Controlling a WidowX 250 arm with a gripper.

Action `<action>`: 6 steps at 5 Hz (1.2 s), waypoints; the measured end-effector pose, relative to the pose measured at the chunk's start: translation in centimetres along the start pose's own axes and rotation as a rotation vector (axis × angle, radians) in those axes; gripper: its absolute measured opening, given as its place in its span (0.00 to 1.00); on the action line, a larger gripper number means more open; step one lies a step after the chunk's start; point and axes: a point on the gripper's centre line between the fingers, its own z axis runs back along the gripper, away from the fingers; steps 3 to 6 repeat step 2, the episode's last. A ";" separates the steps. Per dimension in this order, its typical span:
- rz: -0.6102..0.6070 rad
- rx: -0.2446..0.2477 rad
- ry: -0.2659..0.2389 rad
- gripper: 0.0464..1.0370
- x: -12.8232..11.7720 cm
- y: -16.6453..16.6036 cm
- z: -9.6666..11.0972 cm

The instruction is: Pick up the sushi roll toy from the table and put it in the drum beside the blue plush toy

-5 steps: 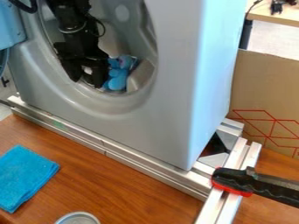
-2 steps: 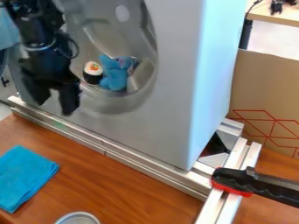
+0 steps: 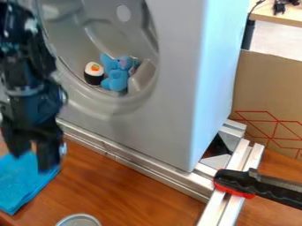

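At the near left, your gripper (image 3: 32,161) is open and empty above the folded cloth (image 3: 24,190). As a judgement, verify clearance from the gray housing (image 3: 153,123), and align the fingers with a fold edge before any descent. The cloth lies flat, one corner pointing right; its long axis cannot be determined. Farther right, inside the round opening, the sushi toy (image 3: 94,74) stands roughly upright, filling uppermost, just beside the blue plush (image 3: 118,80), head uppermost, long axis near upright.

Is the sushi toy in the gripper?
No, the sushi toy sits in the grey hollow beside the blue elephant, apart from the gripper.
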 end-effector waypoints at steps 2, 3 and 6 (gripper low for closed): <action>-0.076 0.025 -0.005 0.95 -3.2 -3.9 0.2; -0.076 0.025 -0.005 0.95 -3.2 -3.9 0.2; -0.076 0.025 -0.005 0.95 -3.2 -3.9 0.2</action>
